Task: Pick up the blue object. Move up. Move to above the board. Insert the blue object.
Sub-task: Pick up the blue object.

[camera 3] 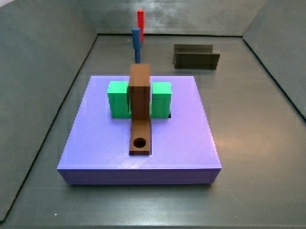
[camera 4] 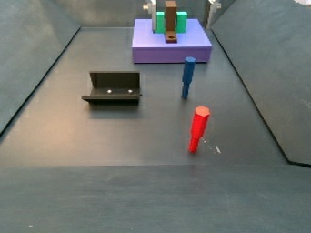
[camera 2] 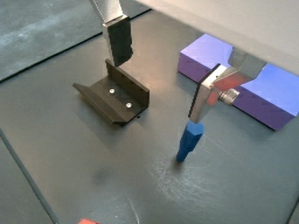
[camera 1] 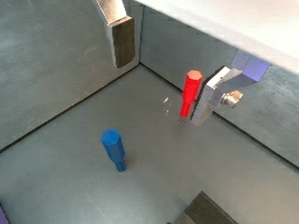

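Claw (camera 2: pixel 158 66) fingers (camera 2: pixel 118 39) brushed metal; floor (camera 4: pixel 134 136) seemingly glossy.

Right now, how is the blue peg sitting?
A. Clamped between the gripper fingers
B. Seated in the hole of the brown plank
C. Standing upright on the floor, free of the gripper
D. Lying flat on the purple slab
C. In a side view the blue peg stands upright on the floor, and in a wrist view the gripper hangs above it with nothing between its fingers.

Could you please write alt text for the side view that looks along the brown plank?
The board lies along a purple slab, its round hole nearest the camera, against a green block. Behind stand the blue object, a red stick and the fixture; no gripper shows.
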You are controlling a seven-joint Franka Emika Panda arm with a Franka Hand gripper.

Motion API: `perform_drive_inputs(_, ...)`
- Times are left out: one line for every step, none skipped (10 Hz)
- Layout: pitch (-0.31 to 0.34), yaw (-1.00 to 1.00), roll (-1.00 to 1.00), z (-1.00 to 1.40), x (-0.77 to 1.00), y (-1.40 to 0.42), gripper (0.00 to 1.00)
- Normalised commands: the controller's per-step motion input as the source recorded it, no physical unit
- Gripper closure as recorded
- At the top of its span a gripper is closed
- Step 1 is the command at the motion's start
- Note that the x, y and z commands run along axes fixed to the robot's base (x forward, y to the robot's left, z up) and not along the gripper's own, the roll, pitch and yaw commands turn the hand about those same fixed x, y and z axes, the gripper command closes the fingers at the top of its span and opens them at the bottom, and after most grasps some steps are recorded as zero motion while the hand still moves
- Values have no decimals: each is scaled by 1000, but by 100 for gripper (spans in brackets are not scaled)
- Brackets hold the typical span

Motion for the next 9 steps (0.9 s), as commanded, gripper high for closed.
perform_drive_inputs(-16, 54, 0, -37, 0, -266, 0)
perform_drive_inputs(-60, 146, 0, -169, -89, -440, 0)
perform_drive_inputs(-83, 171, 0, -231, -114, -503, 0)
perform_drive_inputs(-81, 154, 0, -209, -91, -437, 0)
perform_drive_inputs(-70, 51, 0, -217, -51, -297, 0)
perform_drive_inputs(-96, 0, 0, -360, -54, -154, 0)
perform_drive_inputs(-86, -83, 0, -537, 0, 0, 0)
perform_drive_inputs(-73, -200, 43, -574, -6, 0, 0)
perform_drive_inputs(-19, -269, 123, -517, 0, 0, 0)
